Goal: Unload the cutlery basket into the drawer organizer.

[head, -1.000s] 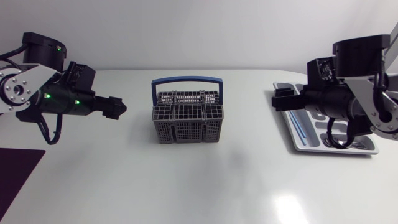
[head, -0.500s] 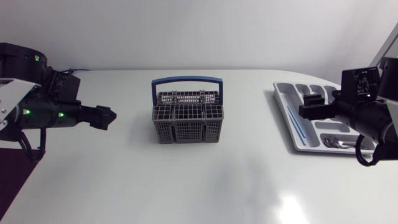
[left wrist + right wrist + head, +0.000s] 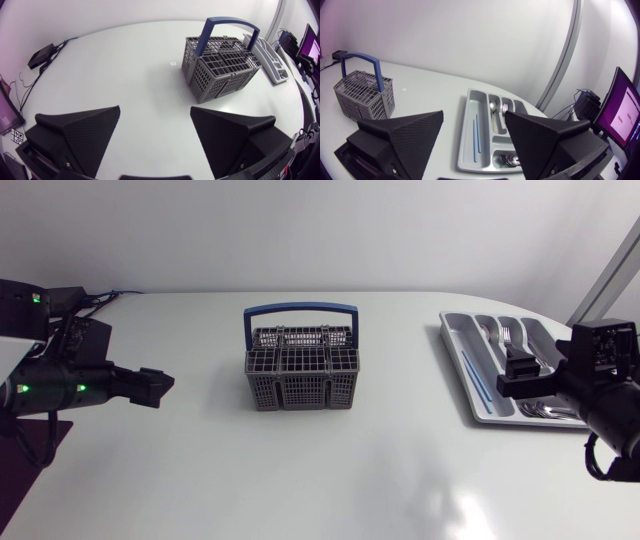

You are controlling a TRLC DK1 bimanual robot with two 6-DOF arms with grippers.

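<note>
Centrally on the white tabletop [image 3: 330, 470] stands the grey cutlery basket [image 3: 298, 367], upright with its blue handle [image 3: 300, 308] raised, well apart from both arms. Off to its right lies the grey drawer organizer [image 3: 466, 131], with thin blue sticks [image 3: 476, 136] in its long compartment and a spoon [image 3: 492, 107] and fork [image 3: 504, 109] in the neighbouring ones; the right pincer [image 3: 474, 117] hovers over it, released and holding nothing. At the tabletop's left side the left pincer [image 3: 155, 112] is likewise released, fingers spread wide and pointed toward the basket.
</note>
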